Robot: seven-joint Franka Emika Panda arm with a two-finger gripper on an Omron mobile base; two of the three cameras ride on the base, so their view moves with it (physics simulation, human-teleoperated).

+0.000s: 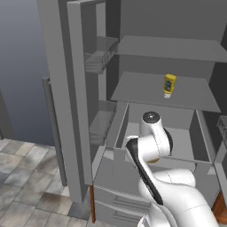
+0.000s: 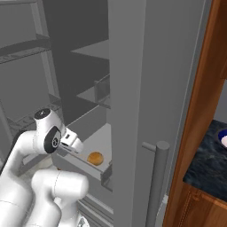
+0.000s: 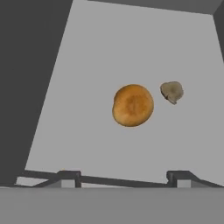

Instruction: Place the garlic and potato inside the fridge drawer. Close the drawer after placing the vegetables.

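Observation:
The potato (image 3: 133, 105), a golden-brown oval, lies on the pale floor of the fridge drawer (image 3: 83, 92). The small beige garlic (image 3: 172, 92) lies just beside it, apart from it. My gripper (image 3: 123, 177) hangs above them, its fingers wide apart with nothing between them. In the right base view the gripper (image 2: 73, 144) hovers over the pulled-out fridge drawer (image 2: 82, 166), with the potato (image 2: 95, 158) lying inside. In the left base view the fridge drawer (image 1: 120, 128) stands pulled out under the lowest shelf, and my arm covers its middle.
A yellow bottle (image 1: 169, 85) stands on the shelf above the drawer. The left fridge door (image 1: 71, 102) hangs open with wire bins (image 1: 99, 57). The right door (image 2: 146, 111) and its handle (image 2: 155, 177) stand close by, with a wooden cabinet (image 2: 195, 133) beyond.

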